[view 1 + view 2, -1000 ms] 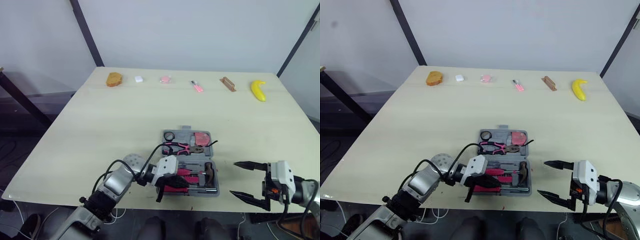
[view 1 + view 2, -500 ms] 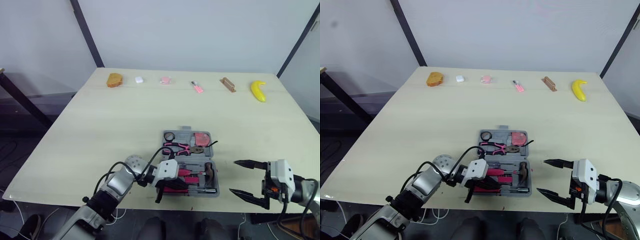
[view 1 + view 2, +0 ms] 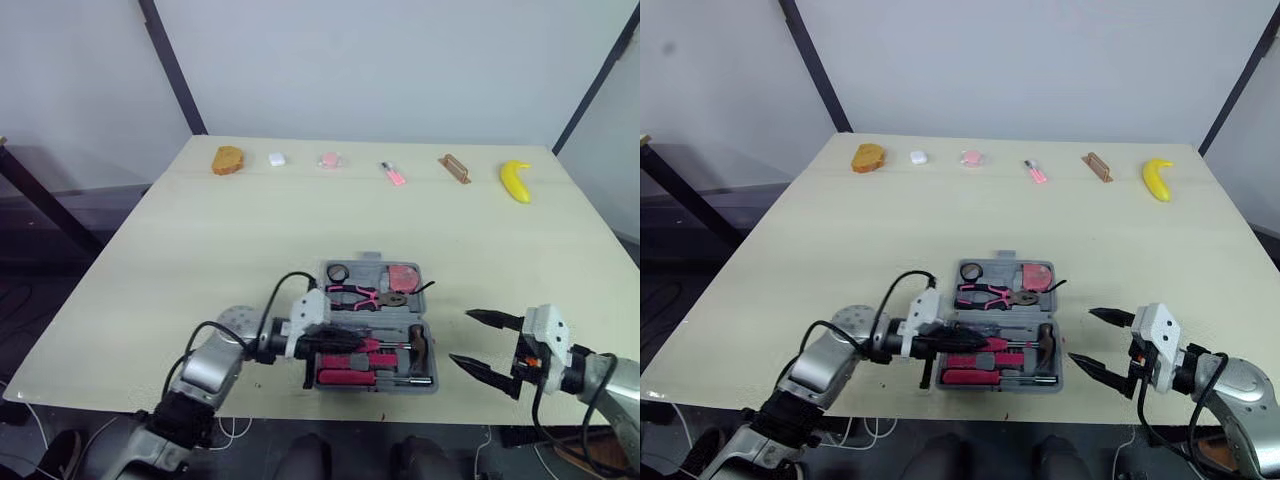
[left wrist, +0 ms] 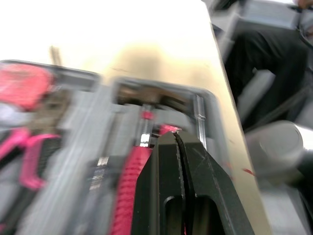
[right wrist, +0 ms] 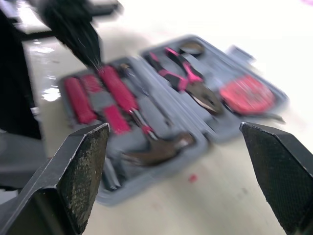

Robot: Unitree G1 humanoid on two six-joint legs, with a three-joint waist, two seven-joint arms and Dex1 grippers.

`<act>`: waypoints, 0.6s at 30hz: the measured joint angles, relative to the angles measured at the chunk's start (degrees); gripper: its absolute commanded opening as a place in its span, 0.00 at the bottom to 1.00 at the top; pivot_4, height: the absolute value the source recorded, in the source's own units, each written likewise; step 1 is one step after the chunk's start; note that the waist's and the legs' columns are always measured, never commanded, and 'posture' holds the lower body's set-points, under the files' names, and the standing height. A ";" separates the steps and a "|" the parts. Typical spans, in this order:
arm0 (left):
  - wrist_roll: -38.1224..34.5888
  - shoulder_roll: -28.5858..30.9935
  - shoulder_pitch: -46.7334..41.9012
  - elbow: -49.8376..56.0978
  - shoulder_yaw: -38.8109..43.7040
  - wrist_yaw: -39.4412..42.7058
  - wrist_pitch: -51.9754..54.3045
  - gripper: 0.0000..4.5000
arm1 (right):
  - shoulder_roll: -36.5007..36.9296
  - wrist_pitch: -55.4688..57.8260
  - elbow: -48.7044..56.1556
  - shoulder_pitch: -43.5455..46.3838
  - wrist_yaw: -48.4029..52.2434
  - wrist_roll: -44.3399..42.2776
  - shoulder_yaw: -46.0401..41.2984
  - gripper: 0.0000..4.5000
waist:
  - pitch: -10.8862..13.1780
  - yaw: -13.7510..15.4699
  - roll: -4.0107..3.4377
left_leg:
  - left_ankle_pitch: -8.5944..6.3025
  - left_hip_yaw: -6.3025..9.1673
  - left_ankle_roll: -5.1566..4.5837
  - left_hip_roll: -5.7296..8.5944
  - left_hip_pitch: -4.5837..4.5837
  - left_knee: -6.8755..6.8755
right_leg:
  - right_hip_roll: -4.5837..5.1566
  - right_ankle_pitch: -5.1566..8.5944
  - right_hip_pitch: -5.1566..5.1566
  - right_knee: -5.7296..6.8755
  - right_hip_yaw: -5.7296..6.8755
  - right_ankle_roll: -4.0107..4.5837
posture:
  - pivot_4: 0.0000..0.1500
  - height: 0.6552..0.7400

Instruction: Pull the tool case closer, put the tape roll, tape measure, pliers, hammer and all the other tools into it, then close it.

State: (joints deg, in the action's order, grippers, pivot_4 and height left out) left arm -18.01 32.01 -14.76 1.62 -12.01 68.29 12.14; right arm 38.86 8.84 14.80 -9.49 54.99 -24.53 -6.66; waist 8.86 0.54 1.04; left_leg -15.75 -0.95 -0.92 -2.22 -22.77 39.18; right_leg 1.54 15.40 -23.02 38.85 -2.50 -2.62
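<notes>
The grey tool case [image 3: 431,340] lies open near the table's front edge. Its far half holds the black tape roll [image 3: 338,271], the pink tape measure [image 3: 404,276] and the pink-handled pliers [image 3: 365,294]. The hammer [image 3: 415,345] and pink-handled screwdrivers [image 3: 345,377] lie in the near half. My left gripper [image 3: 352,340] is shut, stretched low over the near half from the left, its tip [image 4: 177,139] above a pink handle [image 4: 128,191]; I see nothing held. To the right of the case my right gripper [image 3: 462,338] stands open, apart from the case [image 5: 230,127].
Along the table's far edge sit a brown bread piece [image 3: 228,159], a small white item [image 3: 277,158], two small pink items [image 3: 329,159] [image 3: 393,173], a brown block [image 3: 455,168] and a banana [image 3: 515,181]. The case lies close to the front edge.
My left wrist has drawn back to the left and its fingers now point level across the case's near half. The right gripper has shifted slightly left toward the case. The case has not moved.
</notes>
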 measured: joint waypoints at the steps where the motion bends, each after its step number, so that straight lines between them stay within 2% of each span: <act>1: -0.36 0.32 0.58 0.12 1.28 -0.68 0.28 0.01 | -0.08 0.00 -1.08 0.30 -0.60 0.84 0.25 1.00 | 0.00 0.01 0.00 | 0.00 -0.01 0.00 0.00 0.00 0.00 | 0.00 0.00 0.00 0.00 0.00 0.00 | 1.00 1.00; 5: -2.48 3.11 1.48 -0.61 4.20 -1.16 4.47 0.01 | -0.73 0.21 -6.41 4.60 -2.30 4.56 2.70 1.00 | 0.02 -0.15 0.00 | 0.00 -0.05 0.00 0.00 0.02 0.00 | -0.01 0.00 -0.01 0.01 0.00 0.00 | 1.00 1.00; 11: -2.76 4.17 0.42 -7.38 9.23 -2.68 5.93 0.01 | -1.63 -0.28 -15.53 11.90 -2.43 8.68 6.52 1.00 | 0.03 -0.32 -0.02 | 0.00 -0.05 0.00 0.01 -0.04 -0.02 | 0.01 0.00 -0.03 -0.02 0.03 0.00 | 1.00 1.00; 14: -2.49 4.64 -1.29 -11.94 10.74 -2.62 4.77 0.00 | -2.30 -0.33 -18.35 15.31 -1.79 9.76 8.22 0.76 | 0.04 -0.47 -0.02 | 0.00 -0.06 0.00 0.01 -0.05 -0.02 | 0.00 -0.01 -0.05 0.00 0.02 0.01 | 1.00 1.00; 15: -2.47 4.69 -1.34 -12.46 11.17 -2.57 4.43 0.00 | -2.33 -0.44 -18.58 15.74 -1.64 10.01 8.42 0.62 | 0.04 -0.56 -0.02 | 0.00 -0.06 0.00 0.01 -0.04 -0.02 | 0.00 -0.01 -0.05 0.01 0.03 0.01 | 1.00 1.00; 16: -2.43 4.77 -1.40 -13.28 11.51 -2.49 3.91 0.00 | -2.34 -0.60 -19.15 16.39 -1.46 10.42 8.74 0.54 | 0.04 -0.69 -0.02 | 0.00 -0.05 0.00 0.00 -0.04 -0.03 | 0.00 -0.01 -0.05 0.00 0.03 0.01 | 1.00 1.00; 17: -2.30 4.90 -1.39 -14.19 11.55 -2.33 3.35 0.00 | -2.38 -0.90 -20.09 17.22 -1.22 10.99 9.19 0.50 | 0.04 -0.80 -0.02 | 0.00 -0.06 0.00 0.00 -0.04 -0.03 | 0.00 -0.01 -0.05 0.00 0.03 0.01 | 1.00 1.00; 18: -1.95 4.85 -1.34 -15.24 11.50 -2.20 2.56 0.00 | -2.48 -1.28 -21.08 18.12 -0.83 11.58 9.81 0.33 | 0.04 -0.89 -0.02 | 0.00 -0.06 0.00 0.01 -0.04 -0.03 | 0.01 -0.01 -0.05 0.00 0.02 0.01 | 1.00 1.00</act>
State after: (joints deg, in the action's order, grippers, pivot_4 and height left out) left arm -19.96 36.86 -16.10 -13.62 -0.51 66.09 14.70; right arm 36.38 7.56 -6.28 8.63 54.16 -12.96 3.15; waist 8.91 -0.36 1.03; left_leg -15.75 -1.01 -0.92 -2.21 -22.81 39.15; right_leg 1.55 15.40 -23.07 38.85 -2.47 -2.61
